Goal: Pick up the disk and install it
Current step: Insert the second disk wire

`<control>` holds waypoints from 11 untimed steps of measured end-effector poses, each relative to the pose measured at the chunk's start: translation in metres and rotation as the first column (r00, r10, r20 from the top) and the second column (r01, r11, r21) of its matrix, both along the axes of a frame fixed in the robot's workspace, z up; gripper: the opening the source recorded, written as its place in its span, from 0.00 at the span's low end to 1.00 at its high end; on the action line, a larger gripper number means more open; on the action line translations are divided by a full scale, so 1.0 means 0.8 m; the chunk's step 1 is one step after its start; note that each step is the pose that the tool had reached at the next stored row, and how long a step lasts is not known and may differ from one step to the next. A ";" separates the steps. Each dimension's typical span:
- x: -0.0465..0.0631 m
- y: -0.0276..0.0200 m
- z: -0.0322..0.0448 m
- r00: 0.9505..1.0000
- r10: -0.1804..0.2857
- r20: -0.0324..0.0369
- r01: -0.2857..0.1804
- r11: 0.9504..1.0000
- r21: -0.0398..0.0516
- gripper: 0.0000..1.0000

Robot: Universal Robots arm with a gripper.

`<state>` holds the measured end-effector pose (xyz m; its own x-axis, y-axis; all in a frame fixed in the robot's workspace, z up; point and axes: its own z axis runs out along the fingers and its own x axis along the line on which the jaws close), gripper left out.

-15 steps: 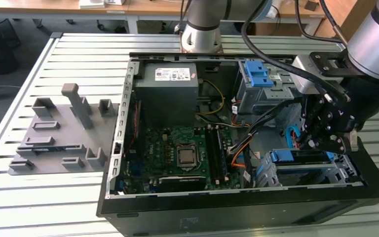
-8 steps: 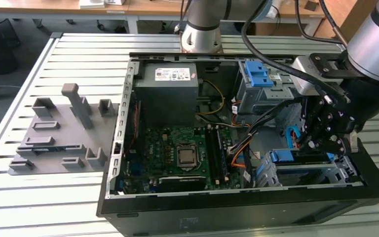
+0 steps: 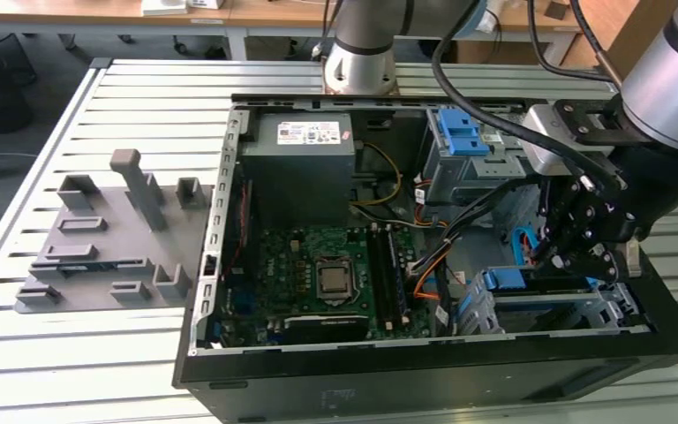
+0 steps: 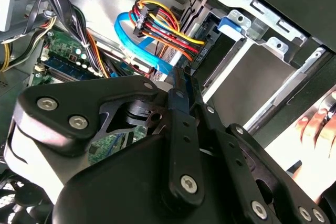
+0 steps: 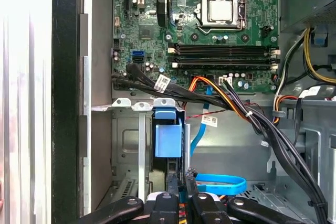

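A: The disk (image 5: pixel 168 139) sat upright in the metal drive cage (image 5: pixel 126 145), its blue handle facing out, low in the open computer case (image 3: pixel 215 265).

B: And the gripper (image 5: pixel 180 178)?

A: Right behind that handle, fingers drawn together, something most likely clamped between them, cables (image 5: pixel 231 100) just beside.

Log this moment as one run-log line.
gripper: above drive cage inside computer case | disk: blue handle showing, seated upright in cage slot | hand: beside the case
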<state>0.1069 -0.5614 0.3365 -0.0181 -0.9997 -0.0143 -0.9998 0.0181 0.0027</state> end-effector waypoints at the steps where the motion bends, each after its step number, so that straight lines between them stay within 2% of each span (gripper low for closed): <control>1: 0.000 -0.0003 -0.0002 1.000 0.000 0.000 0.000 1.000 0.000 0.17; 11: 0.002 -0.0004 -0.0016 1.000 0.000 0.000 0.000 1.000 0.000 0.17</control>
<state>0.1083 -0.5618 0.3352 -0.0181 -0.9997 -0.0141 -0.9998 0.0181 0.0027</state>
